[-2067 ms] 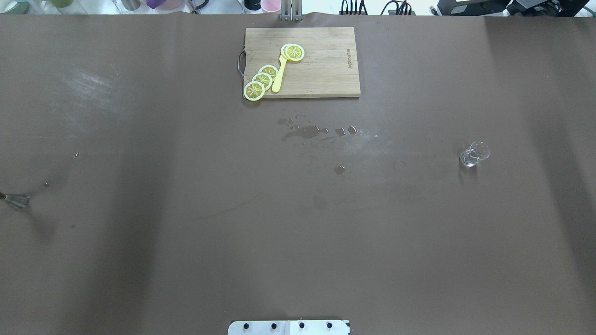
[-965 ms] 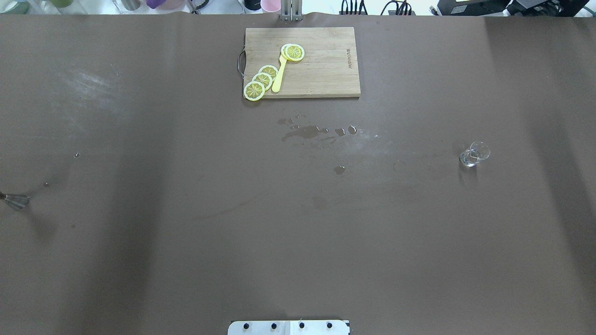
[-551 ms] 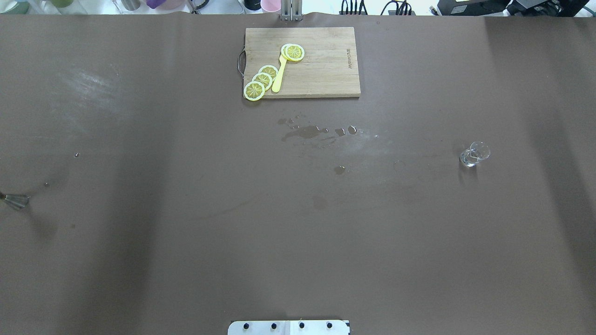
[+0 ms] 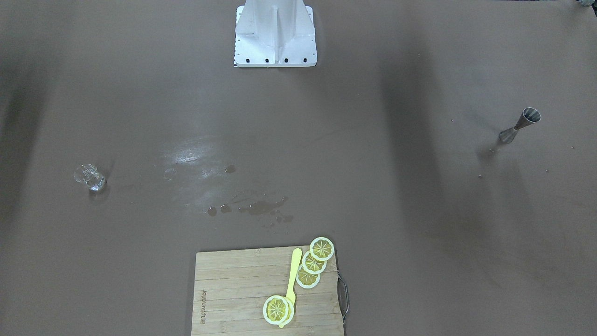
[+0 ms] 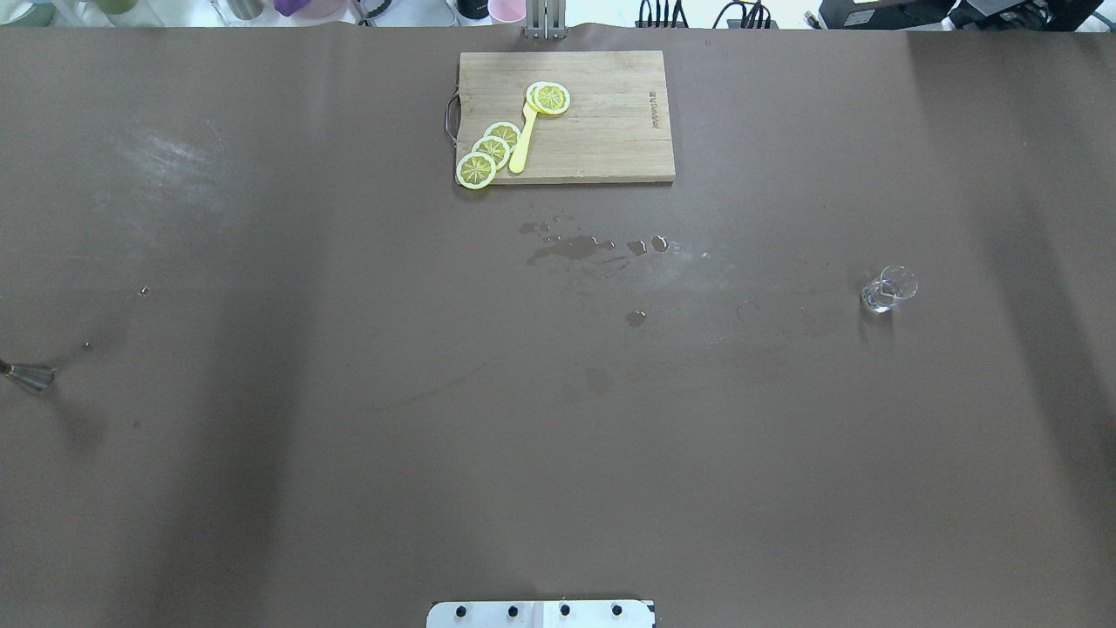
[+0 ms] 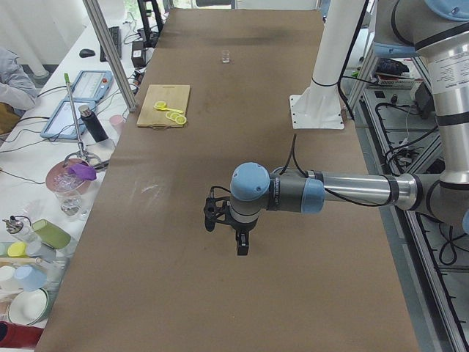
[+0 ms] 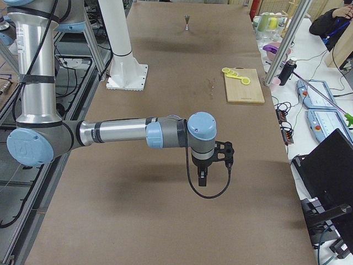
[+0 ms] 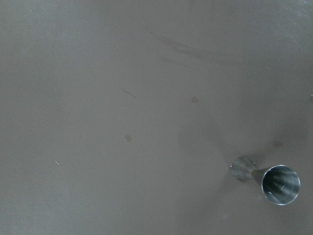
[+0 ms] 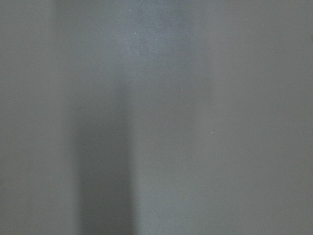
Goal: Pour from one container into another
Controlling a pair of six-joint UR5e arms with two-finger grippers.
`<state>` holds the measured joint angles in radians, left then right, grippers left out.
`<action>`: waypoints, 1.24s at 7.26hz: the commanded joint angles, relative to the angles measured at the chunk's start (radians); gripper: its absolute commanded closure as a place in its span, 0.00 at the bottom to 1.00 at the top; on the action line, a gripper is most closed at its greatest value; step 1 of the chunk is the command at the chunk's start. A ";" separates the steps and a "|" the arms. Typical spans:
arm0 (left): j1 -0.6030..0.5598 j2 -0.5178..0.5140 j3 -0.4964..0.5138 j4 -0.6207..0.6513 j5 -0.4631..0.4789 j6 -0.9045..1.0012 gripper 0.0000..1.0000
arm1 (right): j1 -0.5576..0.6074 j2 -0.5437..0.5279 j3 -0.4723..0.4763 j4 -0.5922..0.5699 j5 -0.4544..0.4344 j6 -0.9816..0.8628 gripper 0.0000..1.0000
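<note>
A small steel jigger [image 5: 30, 377] stands upright at the table's far left; it also shows in the front-facing view [image 4: 520, 125] and low right in the left wrist view [image 8: 266, 178]. A small clear glass [image 5: 888, 290] stands at the right [image 4: 91, 177]. The left gripper [image 6: 242, 246] hangs above the table, pointing down, in the exterior left view only. The right gripper [image 7: 202, 178] shows only in the exterior right view, also pointing down. I cannot tell whether either is open or shut. Neither is near a container.
A wooden cutting board [image 5: 602, 131] at the far middle carries lemon slices [image 5: 488, 153] and a yellow utensil [image 5: 523, 139]. Wet spill patches [image 5: 575, 247] lie in front of it. The robot's base plate [image 5: 540, 613] sits at the near edge.
The jigger, glass and board have stayed put. Only the soft arm shadows on the table have shifted slightly.
</note>
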<state>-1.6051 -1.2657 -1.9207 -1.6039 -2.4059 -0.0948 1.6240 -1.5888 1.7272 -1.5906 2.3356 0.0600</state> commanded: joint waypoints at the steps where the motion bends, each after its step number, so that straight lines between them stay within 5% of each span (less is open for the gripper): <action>1: 0.001 0.003 0.000 0.002 -0.009 0.000 0.01 | -0.054 0.042 -0.011 0.004 0.023 0.000 0.00; 4: -0.001 0.003 0.003 0.004 -0.009 0.000 0.01 | -0.101 0.053 -0.032 0.149 0.158 0.000 0.00; 8: 0.010 -0.003 0.002 0.025 -0.005 0.000 0.01 | -0.131 0.021 -0.098 0.557 0.159 -0.011 0.00; 9: 0.011 -0.004 0.011 0.025 -0.003 0.000 0.01 | -0.145 0.023 -0.157 0.745 0.156 -0.020 0.00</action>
<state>-1.5956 -1.2690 -1.9159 -1.5807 -2.4095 -0.0951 1.4933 -1.5647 1.6246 -1.0431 2.4931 0.0498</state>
